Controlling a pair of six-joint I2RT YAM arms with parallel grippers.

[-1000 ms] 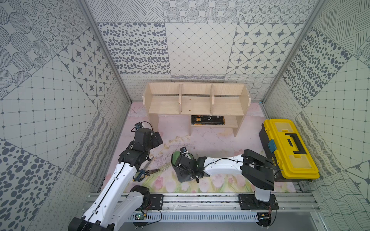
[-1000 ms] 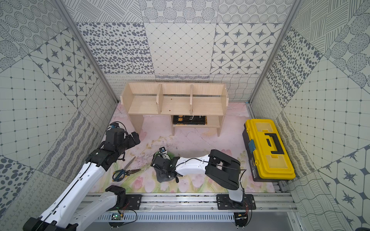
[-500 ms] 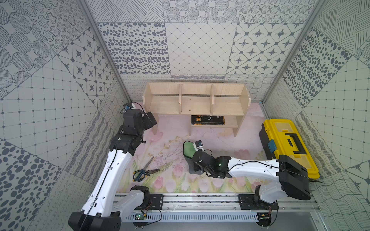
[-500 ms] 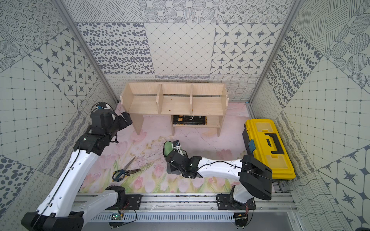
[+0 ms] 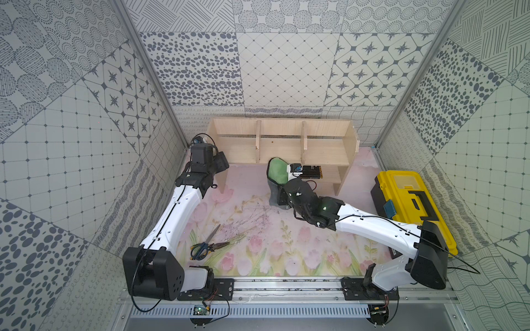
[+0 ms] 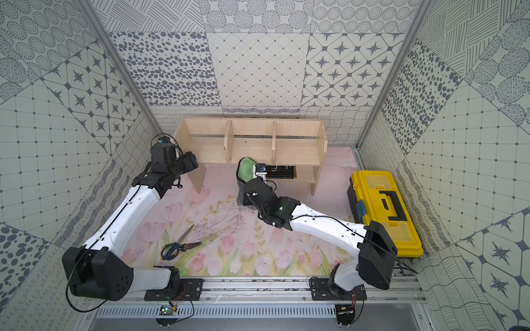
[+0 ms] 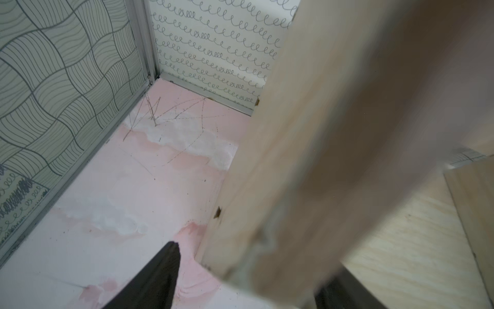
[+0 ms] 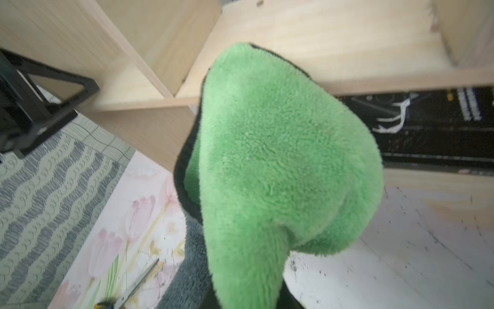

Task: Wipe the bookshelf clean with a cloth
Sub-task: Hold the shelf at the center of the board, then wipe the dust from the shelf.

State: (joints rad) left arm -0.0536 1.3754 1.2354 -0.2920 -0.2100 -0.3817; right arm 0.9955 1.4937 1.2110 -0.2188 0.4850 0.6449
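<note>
Cloth [image 8: 280, 160] hides right gripper [image 5: 284, 186] clamped on it | left gripper [image 5: 222, 162] agape astride blurred bookshelf [image 7: 320, 133] panel | black pack [image 8: 427, 128] lettering illegible

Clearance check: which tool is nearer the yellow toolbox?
Right. The right tool, holding the cloth, is at the middle front of the bookshelf; left tool straddles its end panel farthest from the toolbox.

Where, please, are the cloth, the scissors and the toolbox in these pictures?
cloth [image 5: 277, 171]: a top view, on its green face.
scissors [image 5: 210, 244]: a top view, at the pivot.
toolbox [image 5: 401, 200]: a top view, on the yellow lid.
</note>
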